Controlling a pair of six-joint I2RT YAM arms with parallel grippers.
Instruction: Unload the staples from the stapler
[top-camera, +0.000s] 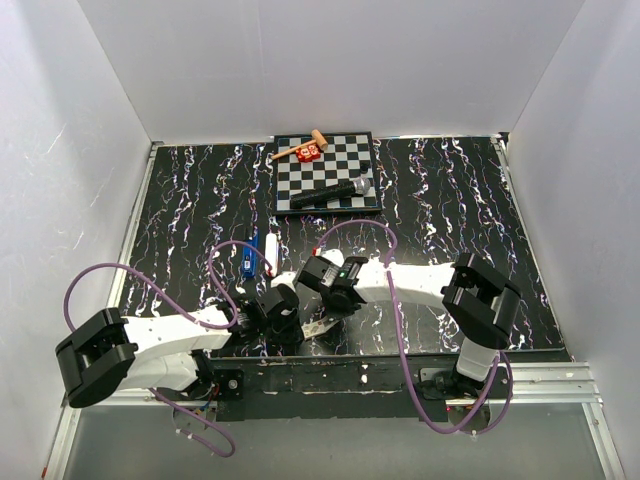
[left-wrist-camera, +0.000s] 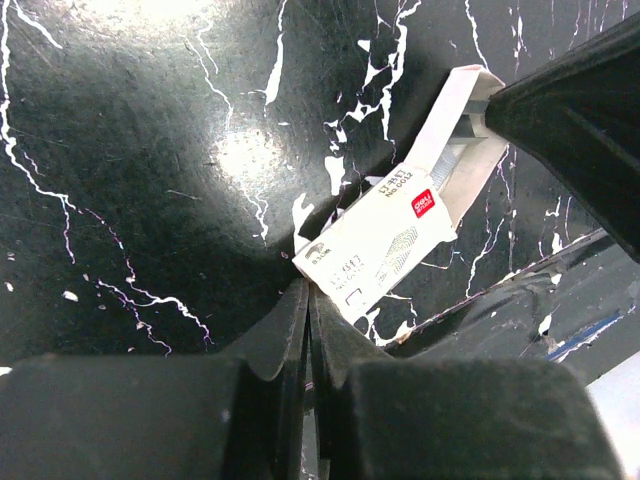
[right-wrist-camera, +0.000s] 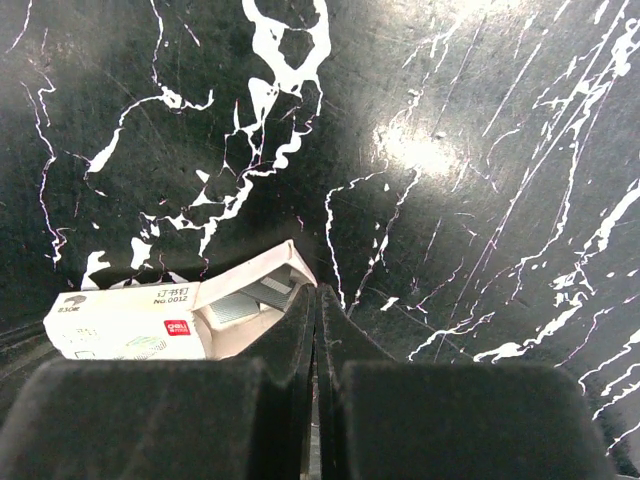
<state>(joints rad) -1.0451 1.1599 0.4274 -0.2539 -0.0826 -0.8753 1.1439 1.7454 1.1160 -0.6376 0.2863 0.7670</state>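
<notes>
The small blue stapler (top-camera: 250, 257) lies on the black marbled table, left of centre, apart from both grippers. A white staple box (top-camera: 318, 326) lies near the table's front edge between the two grippers. In the left wrist view the box (left-wrist-camera: 385, 240) lies just past my shut left gripper (left-wrist-camera: 308, 292), whose tips touch its near corner. In the right wrist view the box (right-wrist-camera: 130, 320) has its end open with grey staple strips (right-wrist-camera: 245, 300) showing, and my shut right gripper (right-wrist-camera: 318, 296) is at that open end. The stapler is out of both wrist views.
A checkered board (top-camera: 355, 150) at the back centre carries a black microphone (top-camera: 335, 192). A wooden mallet (top-camera: 300, 148) and a small red item (top-camera: 308, 152) lie at its back left corner. Purple cables (top-camera: 235, 250) loop over the table near the stapler. White walls enclose the table.
</notes>
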